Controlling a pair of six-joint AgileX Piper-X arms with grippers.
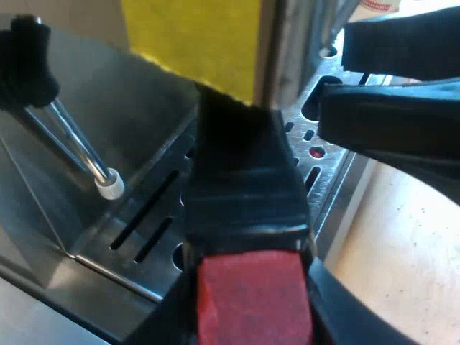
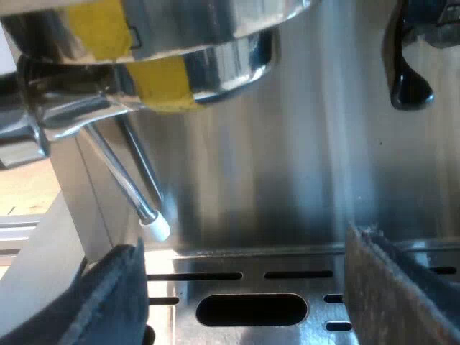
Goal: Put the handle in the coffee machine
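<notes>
Grips the dark handle (image 1: pixel 244 180) with the left gripper (image 1: pixel 250 277), the black fingers (image 1: pixel 338 309) pressed on both its sides, close to the red end (image 1: pixel 251 305). Points the handle away from the wrist, toward the espresso machine (image 1: pixel 144 108), the far end reaching under the part wrapped in yellow tape (image 1: pixel 194 36). Cannot tell if the metal head of the holder sits in the machine, hidden as it is behind the handle and the tape. Hangs with the handle above the slotted drip tray (image 1: pixel 108 244). Near it, a steam wand (image 1: pixel 75 144) with a white tip (image 1: pixel 109 185), slanting down over the tray and apart from the handle.

Holds the right gripper (image 2: pixel 244 287) wide open, nothing between its fingers, low over the drip tray and facing the steel front of the machine. From the left wrist, seen near the handle, over the tray's edge, not touching it. Above the right gripper, the round brew head (image 2: pixel 215 43) with yellow tape, the steam wand coming down from beside it, and a black lever (image 2: pixel 406 72) hanging farther along the front.
</notes>
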